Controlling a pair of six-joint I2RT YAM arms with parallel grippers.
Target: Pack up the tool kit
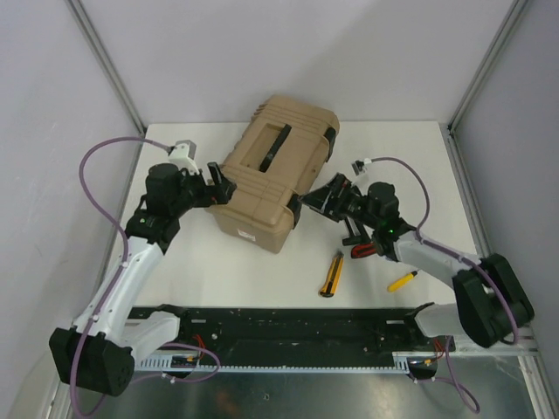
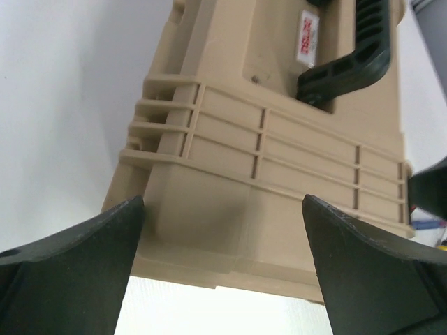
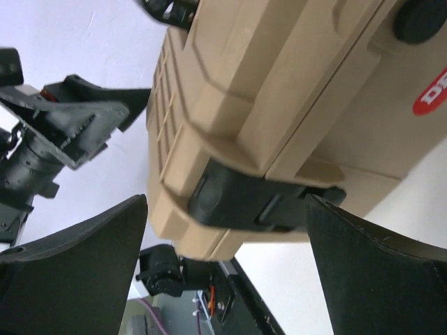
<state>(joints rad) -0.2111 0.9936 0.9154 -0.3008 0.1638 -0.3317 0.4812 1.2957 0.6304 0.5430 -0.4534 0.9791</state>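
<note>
On the white table (image 1: 262, 271), the left gripper (image 1: 220, 188) and right gripper (image 1: 316, 199) flank the tool kit (image 1: 271, 179), both wide open, empty.

One tool kit (image 1: 275, 170) is counted, one yellow-and-black utility knife (image 1: 330, 276), one small yellow tool (image 1: 402, 281), one black-and-red tool (image 1: 360, 251), and two arms: left arm (image 1: 131, 262), right arm (image 1: 428, 253).

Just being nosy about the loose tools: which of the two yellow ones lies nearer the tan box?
The yellow-and-black utility knife, just in front of the near corner of the tool kit. The slimmer yellow tool lies farther off to the right.
</note>
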